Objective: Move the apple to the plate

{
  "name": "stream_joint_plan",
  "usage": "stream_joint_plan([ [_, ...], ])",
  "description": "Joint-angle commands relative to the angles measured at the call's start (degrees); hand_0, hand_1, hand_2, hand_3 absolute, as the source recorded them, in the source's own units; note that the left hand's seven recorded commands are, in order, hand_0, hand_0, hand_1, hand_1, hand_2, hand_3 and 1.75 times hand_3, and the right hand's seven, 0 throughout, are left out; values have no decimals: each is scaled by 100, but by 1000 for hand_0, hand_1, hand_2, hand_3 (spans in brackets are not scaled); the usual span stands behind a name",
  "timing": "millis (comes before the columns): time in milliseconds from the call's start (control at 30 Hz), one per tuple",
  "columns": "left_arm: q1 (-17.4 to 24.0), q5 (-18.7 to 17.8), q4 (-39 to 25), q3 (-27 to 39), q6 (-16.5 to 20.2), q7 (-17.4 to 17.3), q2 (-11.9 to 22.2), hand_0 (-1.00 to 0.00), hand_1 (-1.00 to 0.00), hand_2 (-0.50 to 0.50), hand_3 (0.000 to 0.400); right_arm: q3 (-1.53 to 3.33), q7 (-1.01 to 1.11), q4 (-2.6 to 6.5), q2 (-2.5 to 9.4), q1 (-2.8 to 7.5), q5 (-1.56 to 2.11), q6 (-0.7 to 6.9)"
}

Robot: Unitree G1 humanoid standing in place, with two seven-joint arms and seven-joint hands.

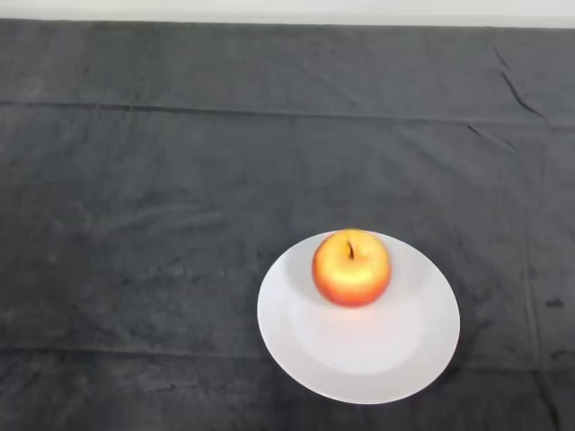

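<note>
White plate (359,359) sits nearest the camera, low and a bit right of centre on the worktop (135,224), flat on the dark cloth (269,144) that covers it. Plate round, plain, its near rim close to the bottom edge of the view. Apple (351,268) is on the plate, resting on the far part of it, touching the plate surface and close to the far rim, not in the middle. Apple upright, stem dimple facing up, short dark stem showing. Skin yellow at the top, red-orange round the sides and bottom. Near half of the plate bare. No hand showing in the head view, so state of the fingers cannot be told. Beyond the plate, cloth runs to the far edge, with creases across it and a few wrinkles at the far right. Pale strip (287,9) along the very top, past the cloth edge.
</note>
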Motion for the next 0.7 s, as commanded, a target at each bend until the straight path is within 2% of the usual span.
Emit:
stream_joint_plan([
  [33,100,-24,-29,214,-122,103,-53,0,0,0,0,-2,2,-5,-133,-81,115,-51],
  [367,86,-70,-38,501,-85,213,-73,0,0,0,0,-4,6,3,-137,-83,117,-52],
  [700,56,17,76,452,-165,349,-145,0,0,0,0,-5,9,9,-139,-85,117,-52],
])
